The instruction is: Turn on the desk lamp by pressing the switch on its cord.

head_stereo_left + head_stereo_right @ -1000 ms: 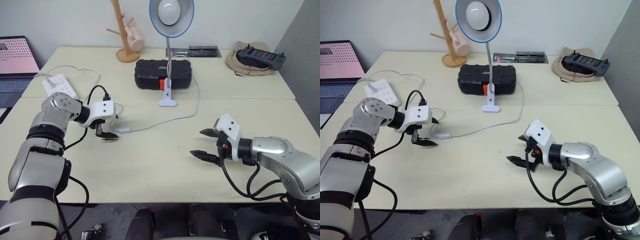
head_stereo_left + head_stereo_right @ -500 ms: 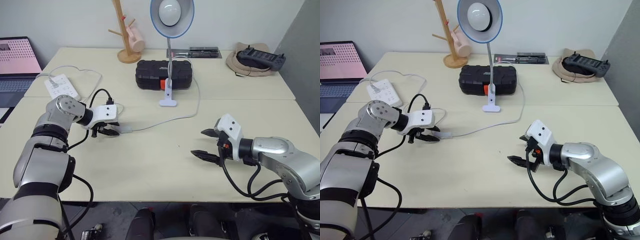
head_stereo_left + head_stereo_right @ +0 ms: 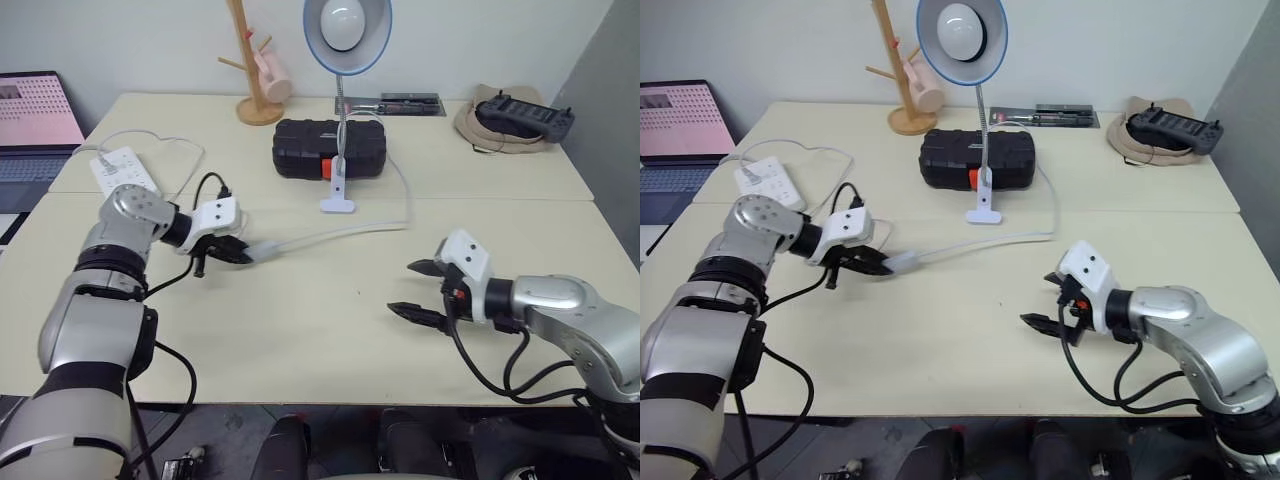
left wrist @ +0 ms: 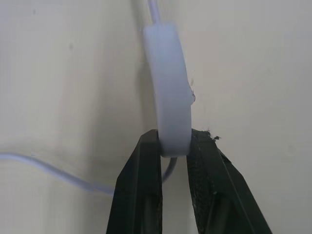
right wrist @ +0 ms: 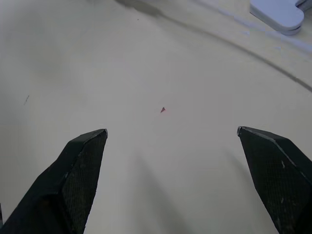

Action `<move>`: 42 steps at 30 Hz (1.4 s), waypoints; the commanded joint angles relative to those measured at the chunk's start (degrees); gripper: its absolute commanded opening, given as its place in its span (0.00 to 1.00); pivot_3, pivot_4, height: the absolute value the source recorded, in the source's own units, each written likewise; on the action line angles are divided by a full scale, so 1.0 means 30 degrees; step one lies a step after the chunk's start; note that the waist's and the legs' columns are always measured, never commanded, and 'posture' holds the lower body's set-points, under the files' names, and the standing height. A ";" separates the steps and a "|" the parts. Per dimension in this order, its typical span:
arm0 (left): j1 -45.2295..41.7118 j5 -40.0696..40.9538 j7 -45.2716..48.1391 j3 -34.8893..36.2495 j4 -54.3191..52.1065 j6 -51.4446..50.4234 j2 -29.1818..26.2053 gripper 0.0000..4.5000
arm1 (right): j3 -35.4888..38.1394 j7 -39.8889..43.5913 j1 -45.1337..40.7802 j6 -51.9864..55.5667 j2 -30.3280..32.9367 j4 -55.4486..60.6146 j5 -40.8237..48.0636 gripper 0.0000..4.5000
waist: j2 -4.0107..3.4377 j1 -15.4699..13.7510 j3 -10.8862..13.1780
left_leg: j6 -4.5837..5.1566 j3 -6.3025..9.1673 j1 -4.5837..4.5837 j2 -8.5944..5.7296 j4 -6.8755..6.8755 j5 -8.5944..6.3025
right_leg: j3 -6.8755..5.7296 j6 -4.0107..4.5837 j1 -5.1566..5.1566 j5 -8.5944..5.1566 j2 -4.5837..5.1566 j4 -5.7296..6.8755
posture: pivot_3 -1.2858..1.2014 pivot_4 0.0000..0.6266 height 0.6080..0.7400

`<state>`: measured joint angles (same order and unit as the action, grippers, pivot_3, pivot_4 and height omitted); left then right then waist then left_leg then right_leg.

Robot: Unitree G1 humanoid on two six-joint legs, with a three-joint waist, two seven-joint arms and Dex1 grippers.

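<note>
Switch (image 4: 168,97) between left hand (image 4: 174,146) fingers

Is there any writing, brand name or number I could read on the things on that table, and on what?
None can be read.
Laptop screen: a pink dotted pattern, no legible words.
Black case: no label legible.
Power strip: markings too small to read.
Controller on the hat: markings too small.
Switch and desk lamp: no print visible.
</note>
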<state>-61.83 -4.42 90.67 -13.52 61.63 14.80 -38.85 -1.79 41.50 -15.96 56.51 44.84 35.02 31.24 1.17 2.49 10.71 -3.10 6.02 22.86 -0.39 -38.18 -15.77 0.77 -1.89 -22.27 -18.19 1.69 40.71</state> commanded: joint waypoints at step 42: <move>0.7065 0.3583 -0.1100 -0.0752 -1.1999 -0.3971 0.0763 0.99 | 0.1258 -0.1198 0.1644 -0.0206 0.0162 0.2076 0.2224 1.00 | -0.0008 -0.0020 -0.0006 | 0.0053 0.0008 -0.0207 -0.0002 0.0031 0.0032 | 0.0055 -0.0001 0.0180 -0.0005 -0.0027 -0.0038 | 0.52 0.24 1.00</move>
<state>-41.20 4.68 87.88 -17.78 25.62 2.84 -35.95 0.69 38.19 -11.43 56.68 45.28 40.21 37.26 1.15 2.43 10.69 -2.95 6.05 22.24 -0.39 -38.08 -15.67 0.94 -1.89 -21.72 -18.20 1.61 40.59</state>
